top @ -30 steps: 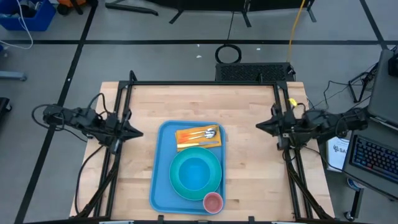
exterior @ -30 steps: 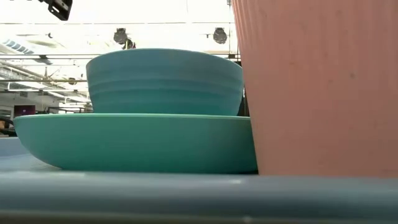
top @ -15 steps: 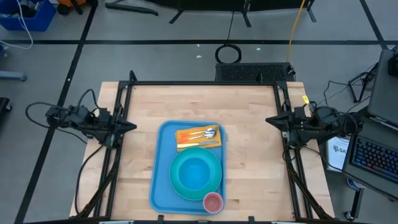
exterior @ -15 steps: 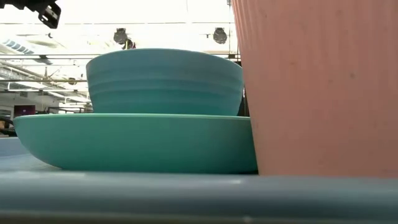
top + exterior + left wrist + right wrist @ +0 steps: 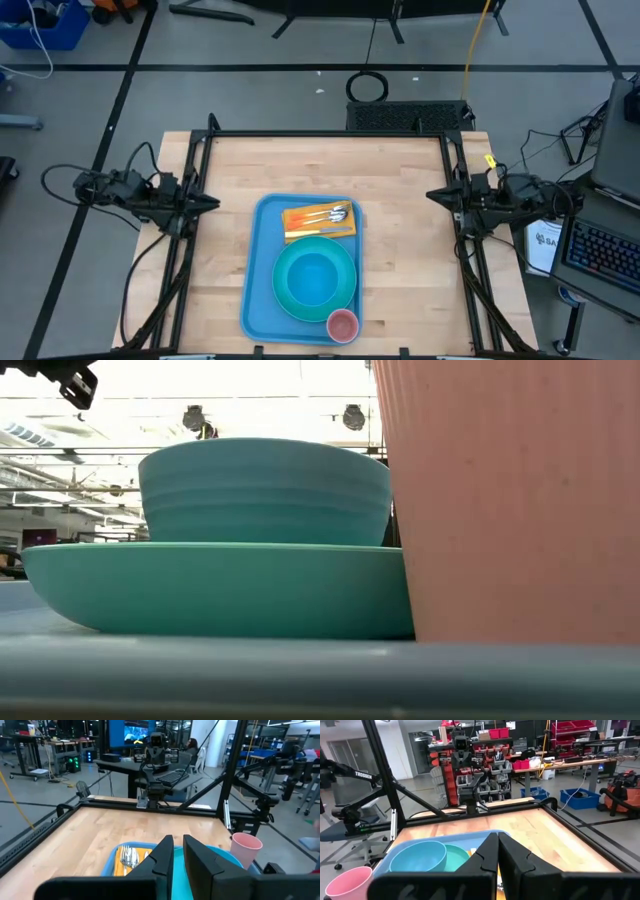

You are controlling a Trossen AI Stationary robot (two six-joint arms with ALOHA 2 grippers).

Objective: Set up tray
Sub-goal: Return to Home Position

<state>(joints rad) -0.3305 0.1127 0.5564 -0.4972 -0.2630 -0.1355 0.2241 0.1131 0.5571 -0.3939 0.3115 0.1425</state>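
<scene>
Two sets of fingers holding nothing: left gripper (image 5: 212,203) slightly open, right gripper (image 5: 432,195) pressed together. Midway between both jaws, well apart from each, tray (image 5: 257,285) bearing napkin (image 5: 300,233), plate (image 5: 282,287), bowl (image 5: 315,278), pink cup (image 5: 343,324).

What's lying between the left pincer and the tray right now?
Nothing: in the high view, only bare wooden tabletop separates the left pincer from the tray.

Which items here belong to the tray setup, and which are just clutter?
Job:
tray, holding orange napkin with cutlery, turquoise plate, blue bowl on the plate, pink cup; left gripper and right gripper, at the table's side edges.

Lying about, off the table:
keyboard, cable coil, blue bin.
</scene>
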